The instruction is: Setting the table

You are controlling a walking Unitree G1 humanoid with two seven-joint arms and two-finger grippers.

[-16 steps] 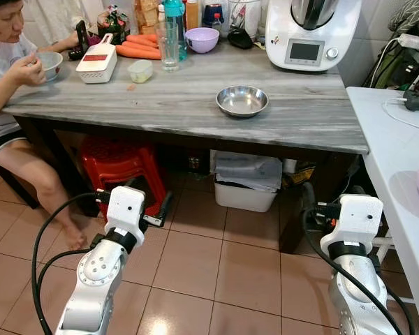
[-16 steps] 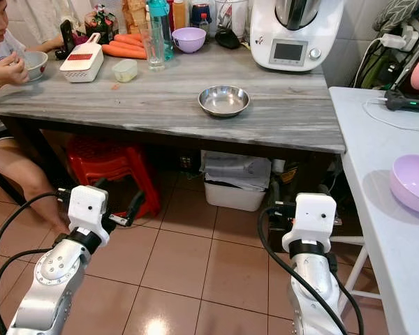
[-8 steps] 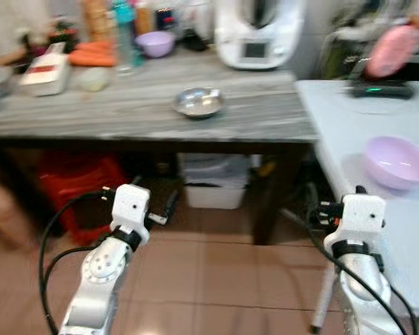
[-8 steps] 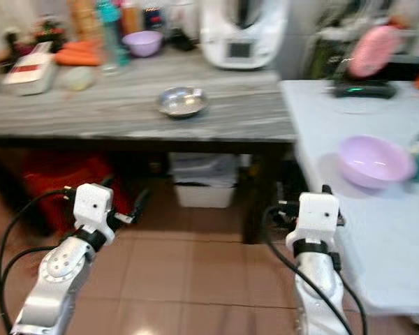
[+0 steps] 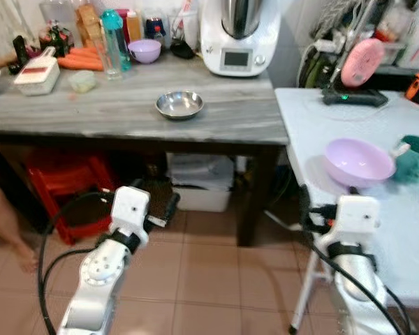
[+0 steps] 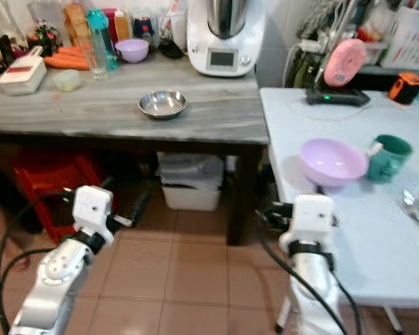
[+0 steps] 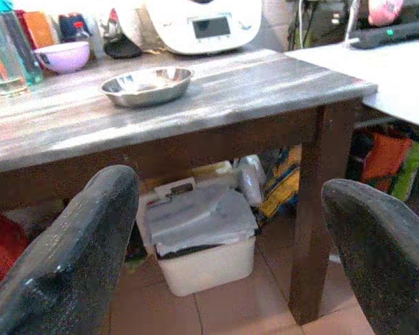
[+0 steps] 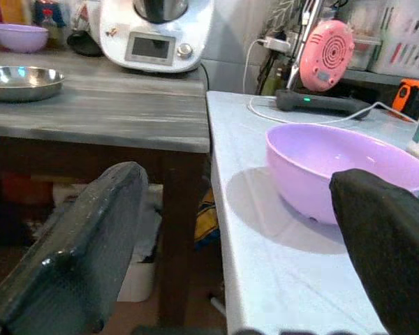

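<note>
While both arms hang low over the tiled floor (image 5: 216, 272), a grey wooden table (image 5: 126, 112) at 11 o'clock carries one steel bowl (image 5: 179, 104); a white table (image 5: 314, 132) at 2 o'clock holds one lilac bowl (image 5: 358, 160). Along the left gripper (image 7: 223, 244), fingers spread wide, the steel bowl sits atop the grey table. Along the right gripper (image 8: 244, 244), equally wide, the lilac bowl rests just ahead.

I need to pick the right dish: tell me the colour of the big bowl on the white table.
Pale lilac plastic bowl, clearest in the right wrist view.
</note>
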